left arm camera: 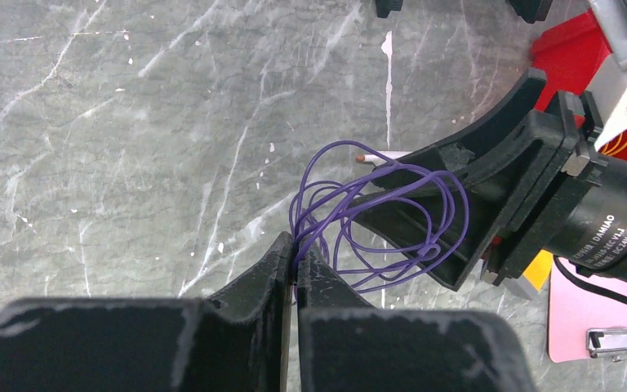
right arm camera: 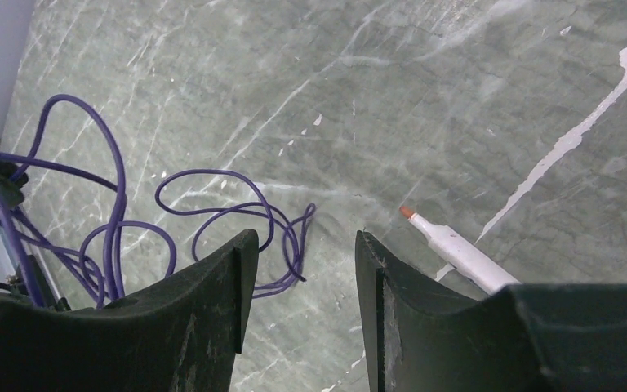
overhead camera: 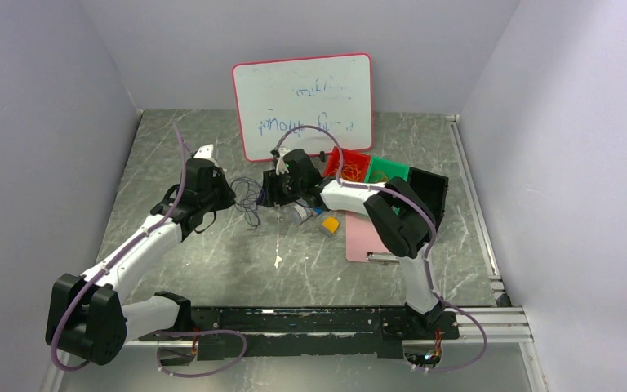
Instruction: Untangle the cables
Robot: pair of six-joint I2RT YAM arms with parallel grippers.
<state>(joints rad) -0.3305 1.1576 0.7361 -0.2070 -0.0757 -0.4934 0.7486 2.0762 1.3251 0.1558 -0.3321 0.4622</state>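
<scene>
At mid-table, the purple cables (left arm camera: pixel 375 216), seemingly limp and light, sit pinched in the left gripper (left arm camera: pixel 295 269), while the right gripper (right arm camera: pixel 306 245) gapes wide by a loose loop worth grasping.

Pale lavender walls (overhead camera: pixel 33 122) enclose a grey marbled tabletop (overhead camera: pixel 310 269).

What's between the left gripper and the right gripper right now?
Loops of purple cable, pinched by the left gripper, reaching the right gripper; the left wrist view shows it.
</scene>
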